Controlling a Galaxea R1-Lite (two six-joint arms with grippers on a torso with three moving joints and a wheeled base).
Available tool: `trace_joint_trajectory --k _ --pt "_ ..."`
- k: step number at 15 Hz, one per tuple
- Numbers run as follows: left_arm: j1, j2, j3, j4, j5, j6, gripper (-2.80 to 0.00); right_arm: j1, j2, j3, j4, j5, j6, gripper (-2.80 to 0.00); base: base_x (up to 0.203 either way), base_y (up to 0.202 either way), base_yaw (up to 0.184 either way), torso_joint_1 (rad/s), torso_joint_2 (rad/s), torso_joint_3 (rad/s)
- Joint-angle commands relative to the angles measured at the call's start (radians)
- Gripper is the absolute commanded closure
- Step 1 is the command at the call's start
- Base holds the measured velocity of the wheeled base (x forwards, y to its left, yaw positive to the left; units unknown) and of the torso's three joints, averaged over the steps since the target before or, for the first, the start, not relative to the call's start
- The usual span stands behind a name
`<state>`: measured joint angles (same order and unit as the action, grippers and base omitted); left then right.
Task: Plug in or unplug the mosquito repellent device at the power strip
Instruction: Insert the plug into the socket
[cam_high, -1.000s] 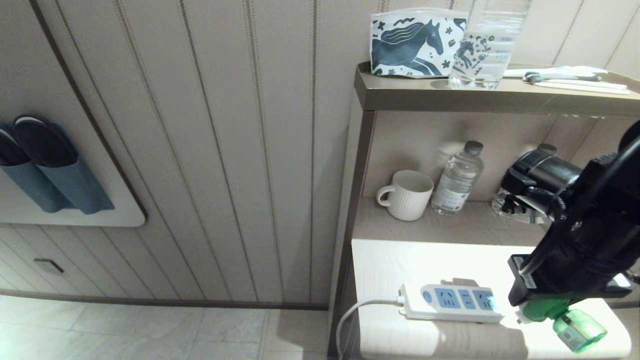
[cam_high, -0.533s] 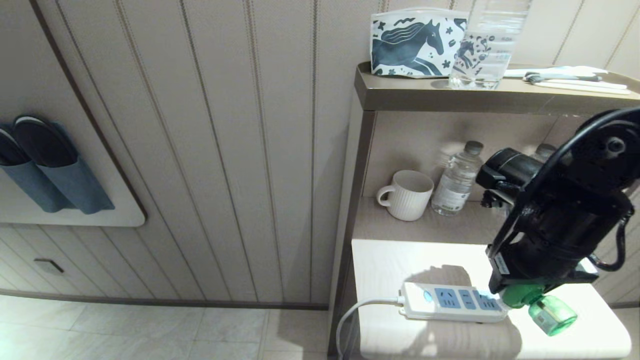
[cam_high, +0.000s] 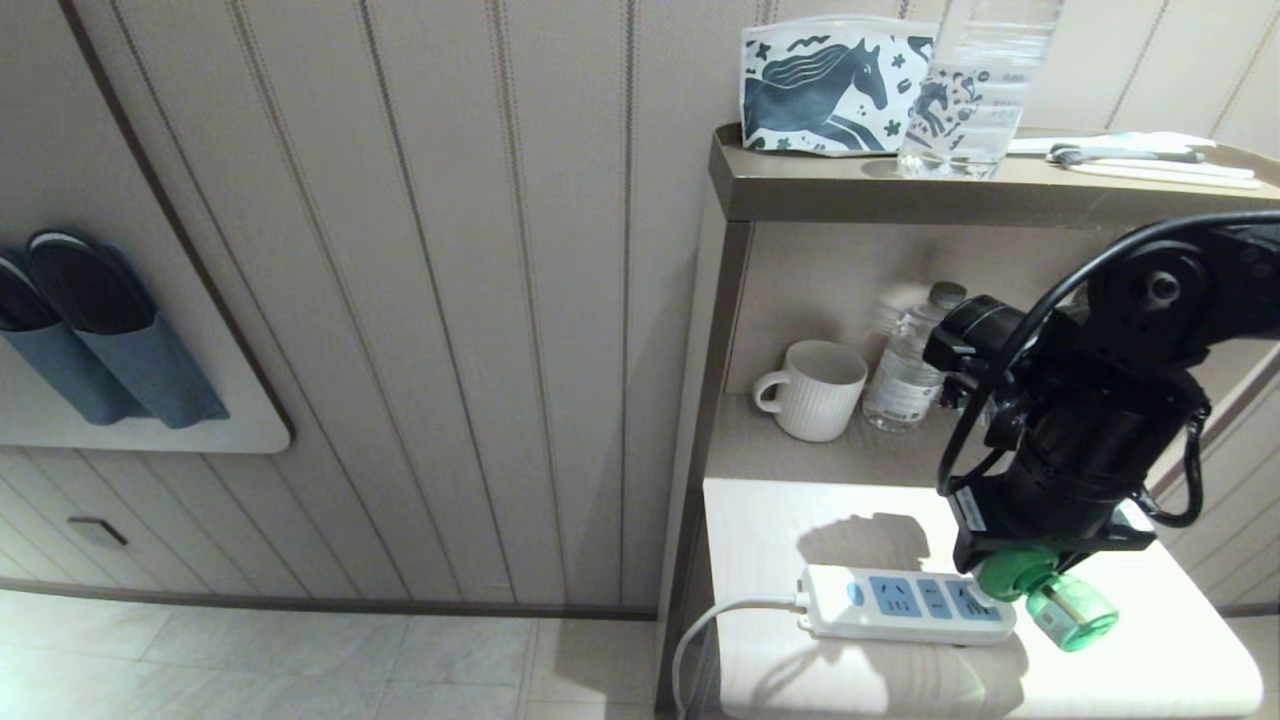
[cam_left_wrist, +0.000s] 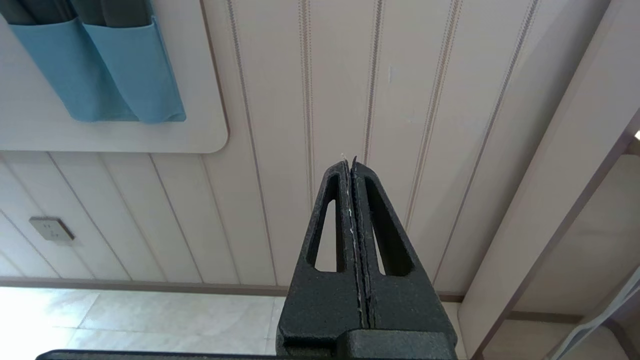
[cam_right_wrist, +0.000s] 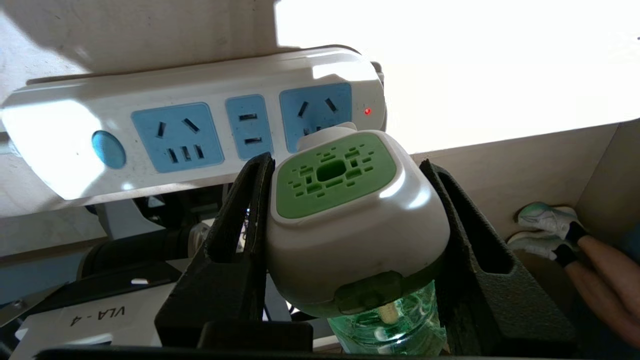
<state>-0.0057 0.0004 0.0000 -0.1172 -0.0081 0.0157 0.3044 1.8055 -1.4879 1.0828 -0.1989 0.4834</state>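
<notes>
From the head camera, the right gripper (cam_high: 1040, 560) hangs low over the white tabletop (cam_high: 760, 520), at the right end of the power strip (cam_high: 905, 603). The mosquito repellent device (cam_high: 1050, 595) is clamped under it, its green bottle tilted out toward the right and front. The black wrist body hides the fingers and the plug end here, so from this view I cannot tell whether the prongs meet a socket. The strip's white cord (cam_high: 715, 625) drops off the table's left edge. Behind, on the lower shelf, stand a white mug (cam_high: 815, 388) and a water bottle (cam_high: 910, 365); a horse-print pouch (cam_high: 835, 88) sits on the top shelf.

The left wrist camera shows what the head camera does not: the left gripper (cam_left_wrist: 350, 165), fingers pressed flat together with nothing between them, pointing at the panelled wall (cam_left_wrist: 425, 100) well away from the table.

The right wrist camera fills in the hidden part. The two black fingers (cam_right_wrist: 245, 210) grip the device's white body on either side, its green vented face toward the lens. Its plug end sits against the rightmost blue socket panel of the strip, beside a small lit red lamp (cam_right_wrist: 368, 111); how deep the prongs are, I cannot tell.
</notes>
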Motion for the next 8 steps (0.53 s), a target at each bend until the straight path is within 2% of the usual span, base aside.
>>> trace_joint_trajectory --k 1,8 --pt "0.000 0.000 0.000 -0.001 0.000 0.000 0.00 0.001 -0.002 0.008 0.008 0.001 0.006 0.00 0.000 0.000 0.000 0.000 0.00 0.000" --pt "0.000 0.000 0.000 -0.001 0.000 0.000 0.00 0.013 -0.027 0.064 0.010 0.001 0.051 0.00 0.000 0.000 0.000 0.000 0.00 0.000"
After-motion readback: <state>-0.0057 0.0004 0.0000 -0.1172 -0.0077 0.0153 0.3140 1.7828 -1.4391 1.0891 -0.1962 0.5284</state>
